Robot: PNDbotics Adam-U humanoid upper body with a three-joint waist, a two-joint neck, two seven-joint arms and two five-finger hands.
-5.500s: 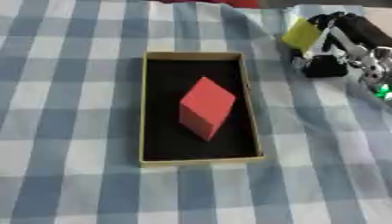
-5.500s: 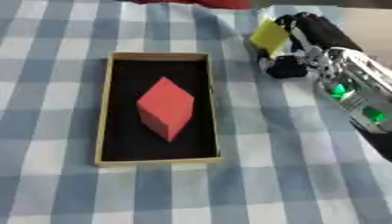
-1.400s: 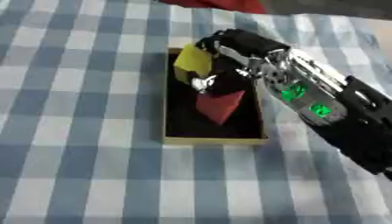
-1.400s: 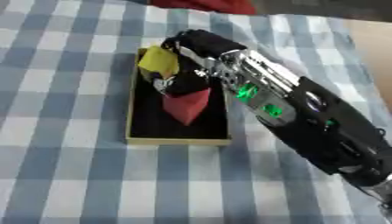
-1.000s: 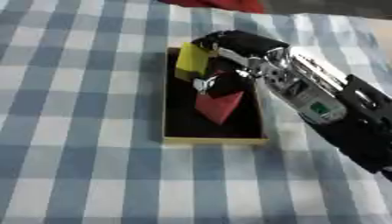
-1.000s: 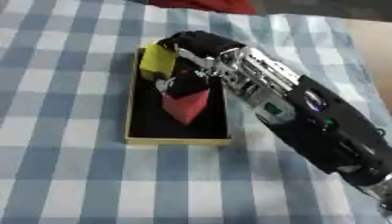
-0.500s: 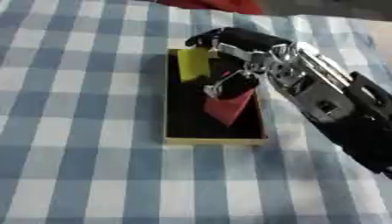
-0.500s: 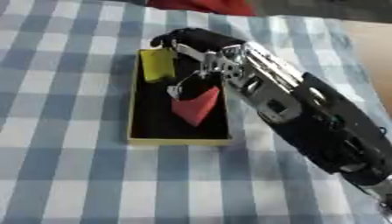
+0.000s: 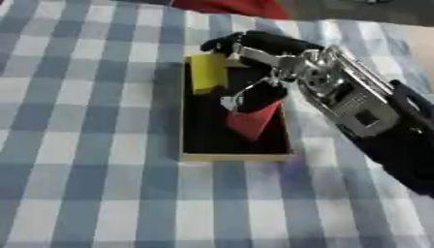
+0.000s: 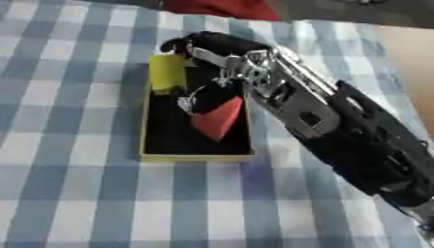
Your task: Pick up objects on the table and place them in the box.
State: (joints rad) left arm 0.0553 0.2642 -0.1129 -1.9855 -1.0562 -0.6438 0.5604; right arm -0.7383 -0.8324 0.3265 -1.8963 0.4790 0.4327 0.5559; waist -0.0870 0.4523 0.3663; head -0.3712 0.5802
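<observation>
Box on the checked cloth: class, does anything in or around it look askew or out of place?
Nothing is spilled or damaged. The red block sits flat inside the box, turned at an angle to its sides. The right hand is letting go of the yellow block at the box's far left corner.

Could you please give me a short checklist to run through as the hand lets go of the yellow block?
1. Yellow block over the box: ok, at its far left corner.
2. Right hand opening at the block: ok.
3. Block resting on the box floor: cannot tell.
4. Red block already inside: ok.
5. Yellow block apart from the red block: ok, a gap shows.
6. Left hand out of the way: ok, not in view.
</observation>
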